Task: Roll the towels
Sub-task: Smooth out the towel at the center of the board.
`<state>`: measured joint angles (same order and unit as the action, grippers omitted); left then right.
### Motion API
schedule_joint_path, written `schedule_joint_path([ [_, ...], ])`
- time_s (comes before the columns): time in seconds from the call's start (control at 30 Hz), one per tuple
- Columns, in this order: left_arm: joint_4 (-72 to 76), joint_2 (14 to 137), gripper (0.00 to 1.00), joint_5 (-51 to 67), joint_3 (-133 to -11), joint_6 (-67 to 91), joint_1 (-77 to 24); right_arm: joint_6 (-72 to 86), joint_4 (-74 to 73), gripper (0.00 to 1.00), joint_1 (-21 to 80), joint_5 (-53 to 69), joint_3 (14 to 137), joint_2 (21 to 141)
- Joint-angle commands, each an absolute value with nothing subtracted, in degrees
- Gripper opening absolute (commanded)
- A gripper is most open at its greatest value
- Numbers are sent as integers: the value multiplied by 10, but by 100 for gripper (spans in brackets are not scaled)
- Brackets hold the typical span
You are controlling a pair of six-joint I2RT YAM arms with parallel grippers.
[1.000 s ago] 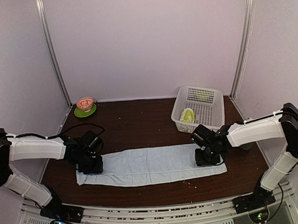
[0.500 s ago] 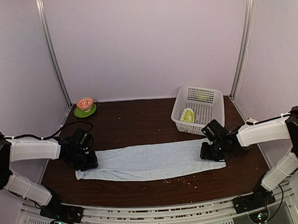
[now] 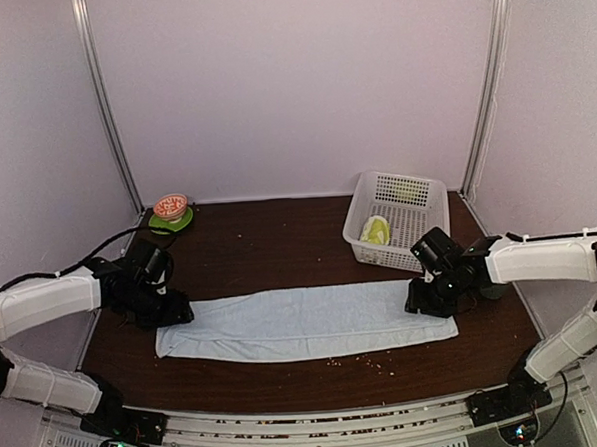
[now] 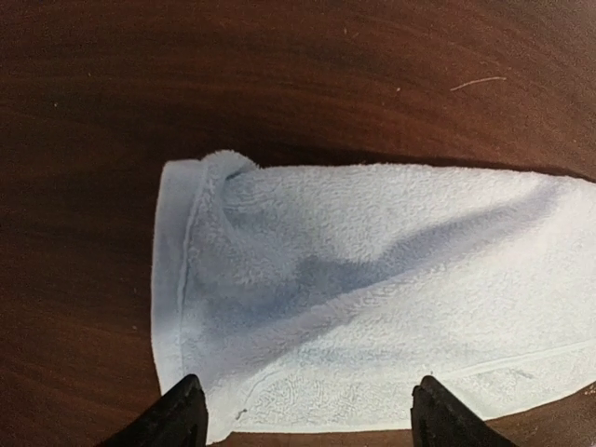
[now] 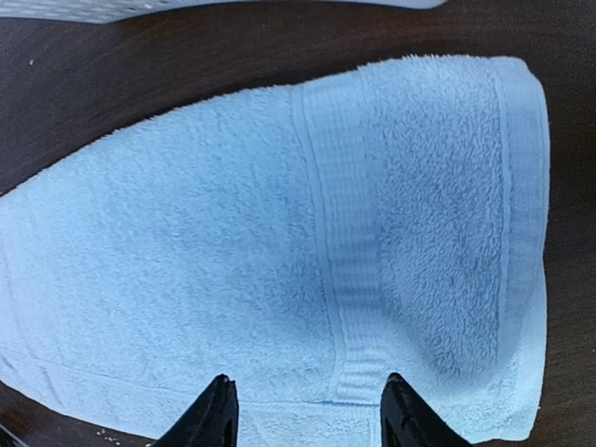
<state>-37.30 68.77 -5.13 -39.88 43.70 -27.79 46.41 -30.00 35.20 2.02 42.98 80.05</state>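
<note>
1. Blue towel (image 3: 304, 323) lies flat on the table (image 3: 280, 249) — my left gripper (image 4: 307, 419) and right gripper (image 5: 303, 414) over its ends, jaws spread, empty.
2. Basket (image 3: 424, 191) behind holds the yellow-green towel (image 3: 376, 229); bowl (image 3: 170, 205) far left.

Apparently left hand (image 4: 307, 414) and right hand (image 5: 303, 410) released the towel (image 3: 304, 323).

The table (image 3: 280, 246) is of dark brown wood, with some small light crumbs (image 3: 366, 358) near its front edge. Pale, plain walls (image 3: 291, 84) close it on three sides. Two metal rails (image 3: 107, 103) stand upright in the back corners. A metal frame (image 3: 310, 435) runs along the near edge. The light is soft and even.
</note>
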Motion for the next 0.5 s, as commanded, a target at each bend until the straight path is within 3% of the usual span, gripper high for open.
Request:
schedule_joint_path([
  [0.0, -447, 631, 77, -62, -414, 433, -277, 442, -351, 53, 349, 26, 459, 761],
  [0.27, -461, 547, 72, -91, -324, 537, -269, 439, -371, 52, 346, -50, 421, 657],
  [0.47, -419, 550, 65, -82, -291, 573, -240, 450, -352, 51, 337, -67, 382, 604],
])
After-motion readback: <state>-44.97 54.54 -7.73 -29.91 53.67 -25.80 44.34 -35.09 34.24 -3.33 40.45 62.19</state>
